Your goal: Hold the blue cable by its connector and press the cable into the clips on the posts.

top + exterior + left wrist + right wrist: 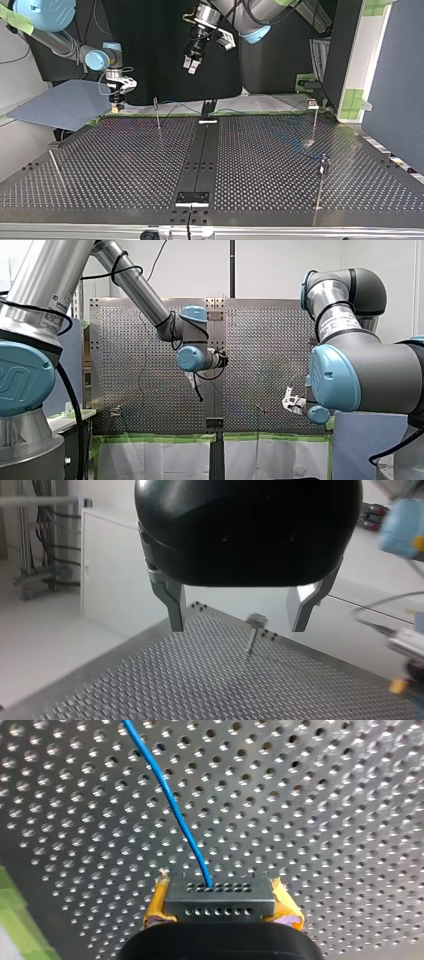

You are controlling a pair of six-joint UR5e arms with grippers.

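right gripper [118, 104] has the connector [220, 901]: jaws closed on it, yellow pads [156, 907] at either end of the dark block. blue cable [170, 800] leaves the block's front face and runs ahead of the jaws, away from the wrist, slightly slanted, low over the tabletop [325, 795]. So the cable's long axis roughly follows the gripper's own pointing direction. My read: seating it means laying the cable across a clip and pressing down, not pushing end-on. In the top view the right gripper sits at the tabletop's far edge, view's left, with the nearest post [157, 114] just beside it toward the middle; I'd take that clip first. The far-right post [314, 122] and near-right post [321, 185] are well apart from it. Right arm is much the nearer and the only one holding anything. left gripper [238, 627] hangs high over the far edge near the middle, jaws wide, nothing between them; a clip-topped post [250, 641] shows ahead of it, well apart. Surface is bare perforated metal with a dark centre strip [200, 150]. The posts are thin and spread out, so there's plenty of room to sweep. Risk I'd flag is slack snagging a post. The cable's far run is too faint in the top view to trace, and I can't see it seated in any clip.
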